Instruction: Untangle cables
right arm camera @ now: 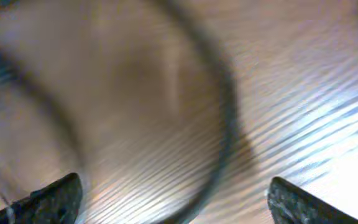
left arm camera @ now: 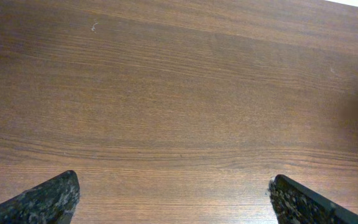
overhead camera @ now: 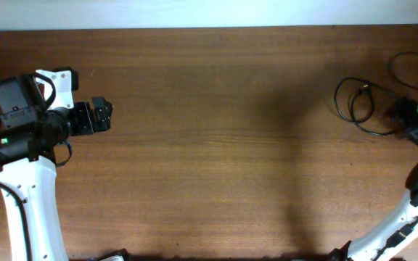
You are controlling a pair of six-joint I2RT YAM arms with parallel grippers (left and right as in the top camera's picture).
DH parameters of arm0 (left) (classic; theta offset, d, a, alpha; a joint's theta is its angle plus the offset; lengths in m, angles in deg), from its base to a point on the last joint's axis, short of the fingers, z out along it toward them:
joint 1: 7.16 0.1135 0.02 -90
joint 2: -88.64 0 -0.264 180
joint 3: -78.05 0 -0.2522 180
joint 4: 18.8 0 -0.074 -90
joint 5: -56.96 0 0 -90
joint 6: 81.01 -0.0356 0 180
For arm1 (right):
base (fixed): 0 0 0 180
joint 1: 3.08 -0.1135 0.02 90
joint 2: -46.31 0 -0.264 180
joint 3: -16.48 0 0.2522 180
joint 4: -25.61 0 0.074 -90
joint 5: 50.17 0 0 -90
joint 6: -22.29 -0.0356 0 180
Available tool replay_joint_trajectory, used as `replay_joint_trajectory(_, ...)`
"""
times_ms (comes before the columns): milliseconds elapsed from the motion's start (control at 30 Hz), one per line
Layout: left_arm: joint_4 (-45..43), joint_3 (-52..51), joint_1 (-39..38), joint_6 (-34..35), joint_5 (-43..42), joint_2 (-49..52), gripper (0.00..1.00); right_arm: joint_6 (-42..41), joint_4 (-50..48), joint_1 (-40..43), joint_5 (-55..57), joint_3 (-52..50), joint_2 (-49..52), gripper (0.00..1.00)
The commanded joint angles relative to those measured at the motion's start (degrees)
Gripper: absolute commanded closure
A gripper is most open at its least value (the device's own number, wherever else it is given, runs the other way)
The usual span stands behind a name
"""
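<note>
The left hand [overhead camera: 109,114] is at the left side of the bench [overhead camera: 209,152], open wide and with nothing between its fingers; under it there is only bare wood. The middle of the bench carries nothing. The cables [overhead camera: 337,100] lie at the far right, near the back edge, in some black loops that cross each other. The right hand [overhead camera: 409,116] is over these loops, open, not gripping; in its wrist view a blurred strand curves just ahead of the fingers.

I think the risk is in the next grasp. If the right hand takes two strands together, a pull may tighten the crossing. With the left hand well apart, nothing holds the bundle, so all may drag or slip off the edge.
</note>
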Motion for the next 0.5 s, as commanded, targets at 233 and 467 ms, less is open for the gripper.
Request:
replay_joint_trajectory(233, -0.1, -0.5, 0.3, -0.9, -0.8, 0.3, 0.01, 3.2, 12.5, -26.2, -1.1, 0.2, -30.1, 0.01)
replay_joint_trajectory(467, -0.1, -0.5, 0.3, -0.9, -0.8, 0.3, 0.01, 3.1, 16.7, -41.4, -1.0, 0.2, -30.4, 0.01)
